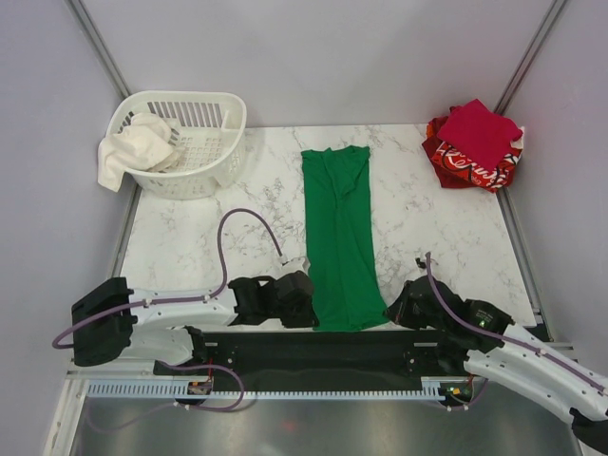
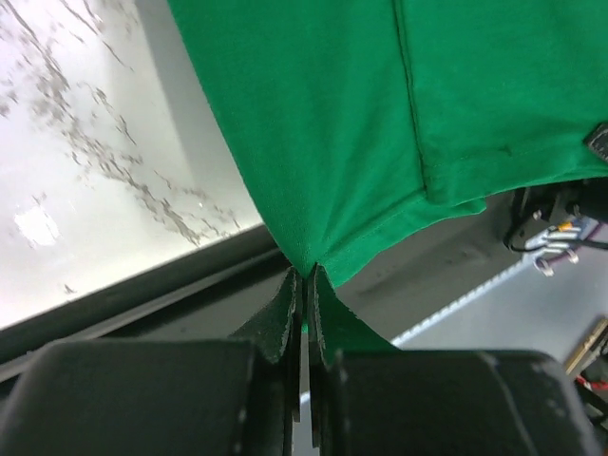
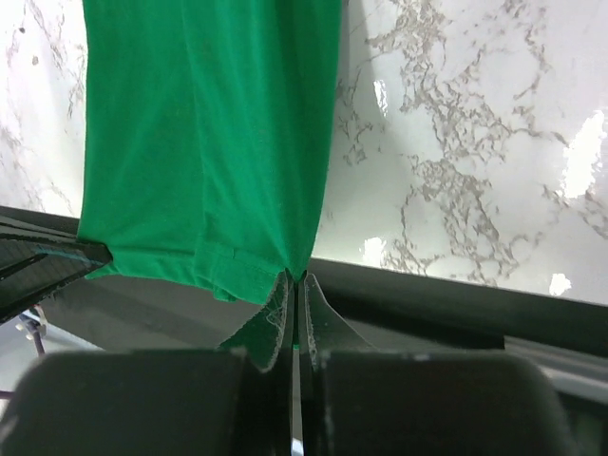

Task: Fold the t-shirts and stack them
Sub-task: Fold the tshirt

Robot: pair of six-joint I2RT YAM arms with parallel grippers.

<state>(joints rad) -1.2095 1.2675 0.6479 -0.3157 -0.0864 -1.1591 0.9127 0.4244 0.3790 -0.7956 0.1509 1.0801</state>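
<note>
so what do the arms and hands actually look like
Both arms are white-shelled links with black joint blocks: the left arm and the right arm. A thin purple cable loops along each. The left hand and right hand are black and boxy, each with two dark wedge-shaped fingers tapering to thin tips. No markings are readable.

T-shirt [image 1: 337, 237] centre; basket [image 1: 214, 166] back-left; stack [image 1: 478, 133] back-right
</note>
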